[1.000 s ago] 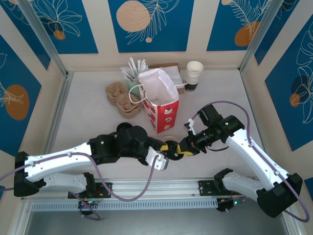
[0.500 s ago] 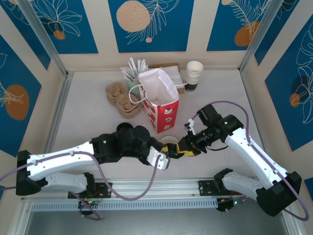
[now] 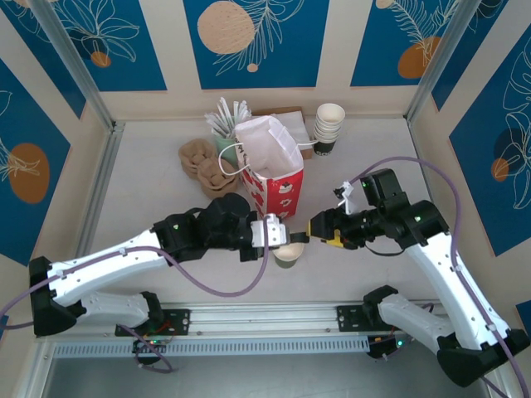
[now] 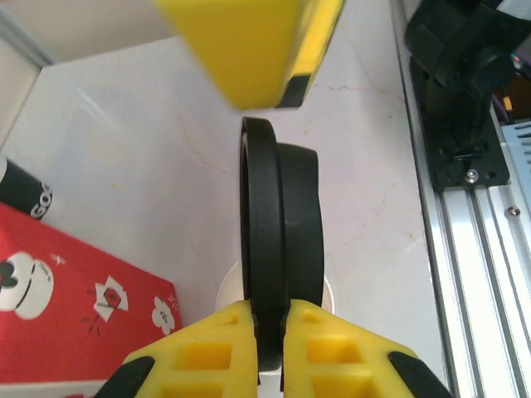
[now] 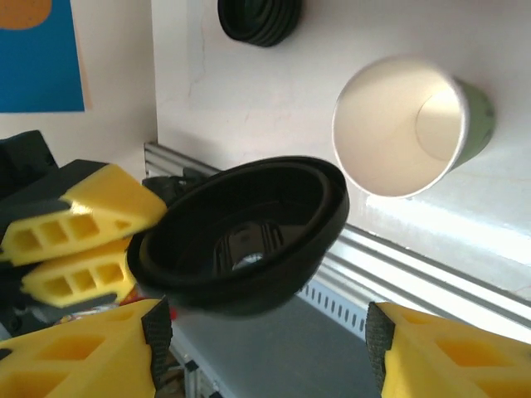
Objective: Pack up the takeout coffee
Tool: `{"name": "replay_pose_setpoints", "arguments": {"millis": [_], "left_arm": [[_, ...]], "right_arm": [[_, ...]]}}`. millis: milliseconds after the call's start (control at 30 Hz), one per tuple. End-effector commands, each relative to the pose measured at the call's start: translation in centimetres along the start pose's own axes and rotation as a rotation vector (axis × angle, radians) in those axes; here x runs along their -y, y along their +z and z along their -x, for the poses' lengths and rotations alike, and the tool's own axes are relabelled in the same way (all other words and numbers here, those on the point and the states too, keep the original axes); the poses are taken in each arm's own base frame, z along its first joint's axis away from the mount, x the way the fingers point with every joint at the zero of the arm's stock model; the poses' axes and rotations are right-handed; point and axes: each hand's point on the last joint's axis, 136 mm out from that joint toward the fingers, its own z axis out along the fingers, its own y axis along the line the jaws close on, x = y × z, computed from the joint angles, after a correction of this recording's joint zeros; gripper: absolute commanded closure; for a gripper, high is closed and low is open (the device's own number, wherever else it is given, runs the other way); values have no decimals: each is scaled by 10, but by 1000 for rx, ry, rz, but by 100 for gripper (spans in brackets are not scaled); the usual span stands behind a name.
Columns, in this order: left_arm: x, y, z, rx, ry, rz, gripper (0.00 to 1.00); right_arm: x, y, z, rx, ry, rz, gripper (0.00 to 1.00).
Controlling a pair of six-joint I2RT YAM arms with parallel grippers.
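Observation:
The takeout coffee's paper cup (image 3: 288,257) stands on the table without a lid, its white inside showing in the right wrist view (image 5: 406,124). My left gripper (image 3: 290,239) is shut on the rim of a black lid (image 4: 282,224), holding it on edge well above the cup's white rim (image 4: 231,290). The same lid (image 5: 241,240) hangs in front of my right gripper (image 5: 265,356), whose fingers stand wide apart with nothing between them. From above, the right gripper (image 3: 319,230) is a little to the right of the lid.
An open red paper bag (image 3: 278,186) stands just behind the cup. Behind it are brown cup carriers (image 3: 203,166), a stack of white cups (image 3: 328,128) and stir sticks (image 3: 226,116). A stack of loose black lids (image 5: 259,21) lies on the table. A metal rail (image 3: 274,315) runs along the near edge.
The right gripper opened, let go of the lid and drew back to the right. The left gripper closed on the lid and now carries it alone, closer to the bag.

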Motion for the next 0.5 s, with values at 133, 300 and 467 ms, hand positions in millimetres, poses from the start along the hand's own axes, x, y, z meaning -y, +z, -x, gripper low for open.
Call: {"name": "replay_pose_setpoints", "arguments": {"millis": [133,300,467], "left_arm": [[-11,6,-1,23,-453,-2,92],[-16,1,-3,64,-770,-5,92],[-13,9,-30,51,-1101,-61,93]], "right_arm": [[7,-16,7,97,9,-57,34],[9,-14,11,118,24,-27,35],[13,-6,12,115,53,13,35]]}}
